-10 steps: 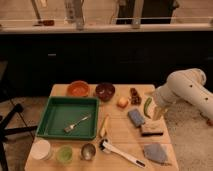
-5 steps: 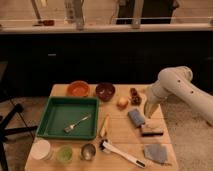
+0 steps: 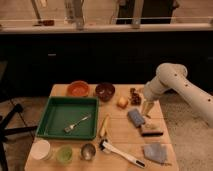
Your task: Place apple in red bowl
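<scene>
While smooth round apple (image 3: 122,102) lies on wood tbl (image 3: 119,131), gripper (image 3: 146,112) hangs just right, fingers apart, empty.

High view, facing table (image 3: 116,131) (gripper (image 3: 146,108) at right)

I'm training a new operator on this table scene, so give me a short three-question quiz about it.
1. True or false: the apple already lies in the red bowl.
2. What lies in the green tray? A. a fork B. a spoon C. a knife
3. On which side of the apple, as the camera sees it, is the gripper, and does it hold anything?

Key
1. False: the apple sits on the table, outside both bowls.
2. A.
3. To the apple's right, over the table; it is open and holds nothing.
</scene>
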Controlling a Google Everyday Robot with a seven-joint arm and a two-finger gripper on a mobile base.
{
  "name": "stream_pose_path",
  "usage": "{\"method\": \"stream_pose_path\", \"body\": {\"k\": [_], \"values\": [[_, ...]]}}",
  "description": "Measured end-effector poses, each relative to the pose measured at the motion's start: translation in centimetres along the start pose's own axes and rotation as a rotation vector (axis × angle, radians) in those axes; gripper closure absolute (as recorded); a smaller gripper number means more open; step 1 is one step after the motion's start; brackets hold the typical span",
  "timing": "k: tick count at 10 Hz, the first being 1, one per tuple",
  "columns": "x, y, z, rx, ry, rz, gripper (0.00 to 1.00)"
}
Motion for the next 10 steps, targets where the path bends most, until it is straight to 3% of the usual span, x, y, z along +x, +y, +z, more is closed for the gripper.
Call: {"method": "stream_pose_path", "body": {"k": [5, 6, 10], "values": [[0.0, -0.1, 0.0, -0.003, -0.010, 0.003, 0.20], [-0.2, -0.1, 0.4, 0.005, -0.030, 0.022, 0.20], [-0.5, -0.4, 4.3, 0.017, -0.241, 0.133, 0.20]]}}
